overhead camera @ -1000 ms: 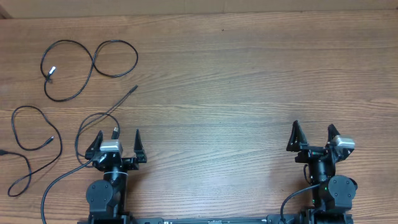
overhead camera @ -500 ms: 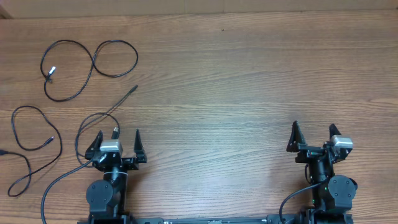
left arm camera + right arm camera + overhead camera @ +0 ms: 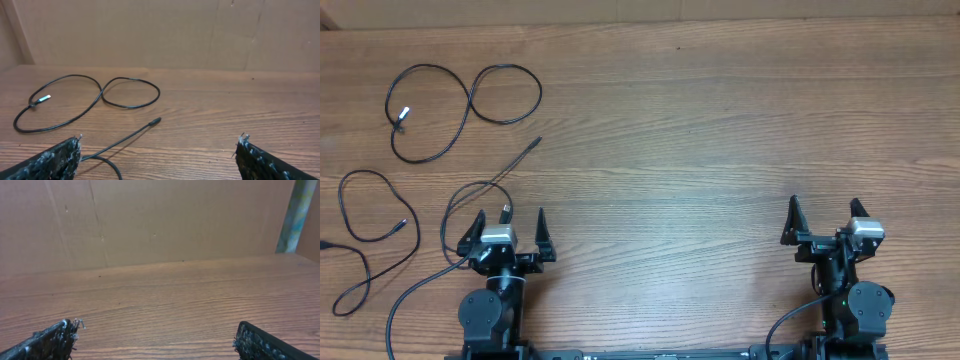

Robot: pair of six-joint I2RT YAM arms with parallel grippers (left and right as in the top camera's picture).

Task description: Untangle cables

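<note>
Your left gripper (image 3: 510,215) stands spread wide and empty, and your right gripper (image 3: 825,203) is the same, holding nothing. Overhead, three cables lie apart on the left of the table (image 3: 700,150): a plug-tipped cable (image 3: 515,162) curling beside the left gripper, a looped cable (image 3: 398,228) near the edge, and a figure-eight cable (image 3: 470,97) farthest out. The left wrist shows only two of them. The right wrist shows just wood and a cardboard wall (image 3: 150,220).

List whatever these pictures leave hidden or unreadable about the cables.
- Overhead: the leftmost cable runs off the left edge; its end is unseen.
- Overhead: the nearest cable is partly hidden by the left gripper.
- All views: plug types too small to tell.
- Right wrist: no cable in frame.
</note>
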